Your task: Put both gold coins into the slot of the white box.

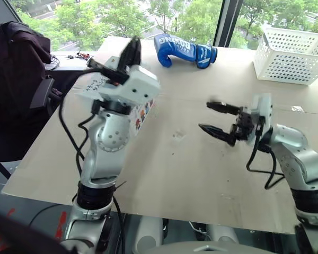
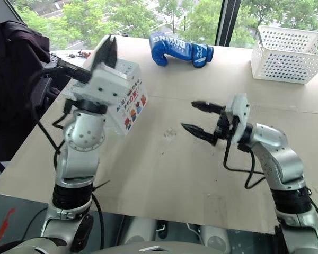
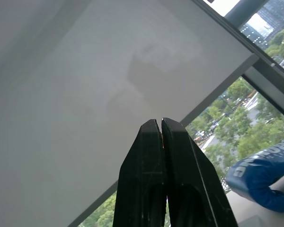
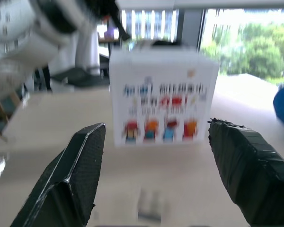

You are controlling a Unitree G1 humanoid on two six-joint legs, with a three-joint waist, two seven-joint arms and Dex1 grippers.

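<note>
Hovering raised with its black fingers pressed together — a thin gold coin held between them — the left tool (image 2: 111, 49) stood just beside and above the white cardboard box with cartoon figures (image 2: 128, 103); the wide-open, empty right tool (image 2: 198, 118) faced it across the bench (image 2: 164, 180).

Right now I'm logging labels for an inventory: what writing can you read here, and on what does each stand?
"BOXING", partly legible: white letters on the blue boxing glove.
Coloured characters above the cartoon figures on the white box: too blurred to read.
Black handwriting on top of the white box: too small to read.
Nothing else readable.
</note>
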